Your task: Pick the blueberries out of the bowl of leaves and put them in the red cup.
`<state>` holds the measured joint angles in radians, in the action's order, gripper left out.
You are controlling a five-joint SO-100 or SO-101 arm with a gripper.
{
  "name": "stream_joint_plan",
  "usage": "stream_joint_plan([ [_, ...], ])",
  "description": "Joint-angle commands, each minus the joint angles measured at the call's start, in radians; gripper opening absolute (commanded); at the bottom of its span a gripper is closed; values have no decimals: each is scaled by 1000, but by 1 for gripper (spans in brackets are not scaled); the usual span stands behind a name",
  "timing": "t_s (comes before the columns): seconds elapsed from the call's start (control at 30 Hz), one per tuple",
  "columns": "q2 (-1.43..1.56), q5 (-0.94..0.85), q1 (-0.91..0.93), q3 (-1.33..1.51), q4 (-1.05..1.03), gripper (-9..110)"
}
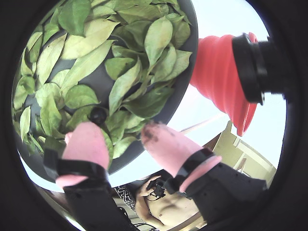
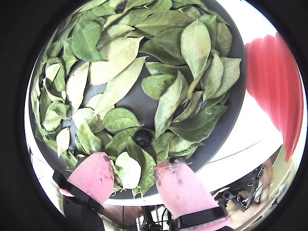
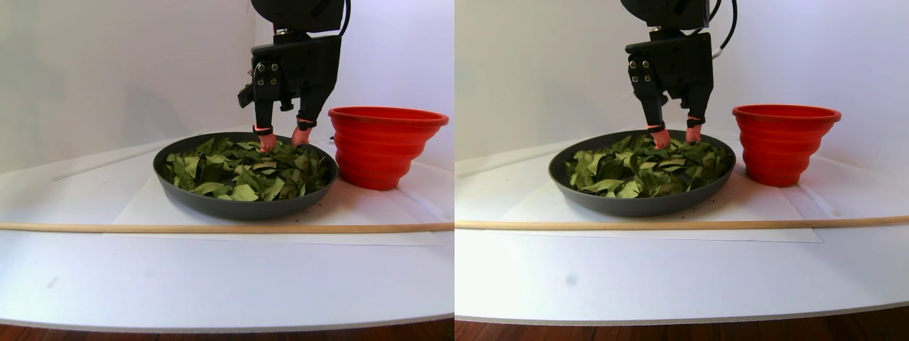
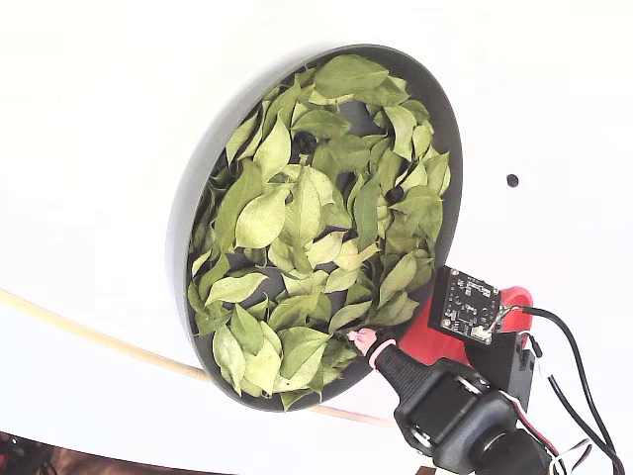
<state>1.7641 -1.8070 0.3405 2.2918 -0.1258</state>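
Here the gripper (image 2: 137, 178), jaws spread, hangs over the leaves (image 2: 120, 82) in the bowl (image 2: 236, 106); one blueberry (image 2: 142, 137) lies just beyond its pink fingertips (image 2: 94, 175).

A long thin wooden stick (image 3: 213, 228) lies across the white table (image 3: 213, 284), on a paper sheet (image 3: 142, 206).

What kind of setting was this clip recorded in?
Likely a home or hobby tabletop rig, not a kitchen: a bare white board against plain white walls, with only the bowl of leaves, the red cup and a thin wooden stick. The open claw hovers over a blueberry.
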Motion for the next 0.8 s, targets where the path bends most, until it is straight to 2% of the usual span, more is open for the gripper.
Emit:
stream_joint_plan([
  [0.0,6,-8,5,-12,15,16],
  [0.77,-147,-31,12,-25,121,15],
])
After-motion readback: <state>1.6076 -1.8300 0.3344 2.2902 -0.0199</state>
